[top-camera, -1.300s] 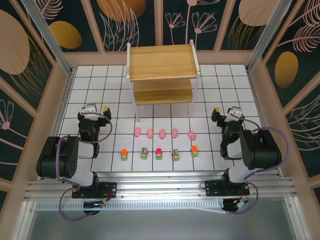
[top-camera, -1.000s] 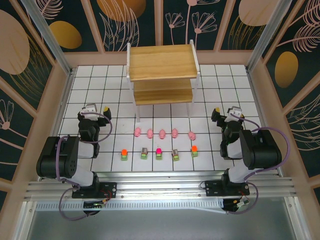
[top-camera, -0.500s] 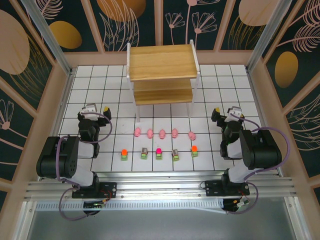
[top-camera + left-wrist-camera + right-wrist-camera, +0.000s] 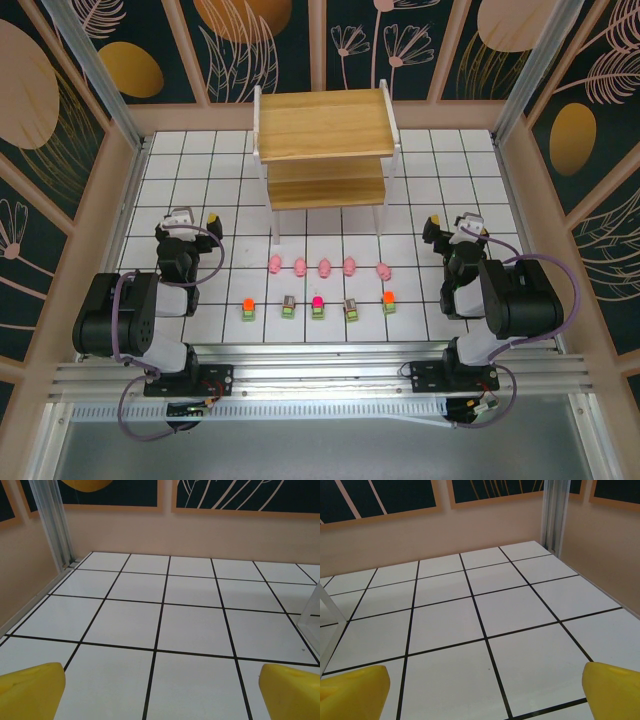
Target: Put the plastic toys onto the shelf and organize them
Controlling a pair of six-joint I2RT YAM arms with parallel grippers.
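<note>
The left tool and right tool are hanging spread wide, empty. The plastic toys are looking tiny, light and slick, probably wanting a low pinch across the flanks.

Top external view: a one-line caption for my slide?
Ten plastic toys in two rows before the shelf; left gripper and right gripper open.

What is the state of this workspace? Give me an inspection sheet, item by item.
Surface: white tiled table, black grid lines.
Job's things: shelf at the far middle, no toys seen on it; five pink pigs in a row before it; five blocky toys in a nearer row.
Clutter: nothing seen.
End effectors: left end effector and right end effector open, holding nothing.
Cables: cables looped along both arms, off the toys.
Surroundings: leaf-patterned walls; aluminium rail at the near edge.
</note>
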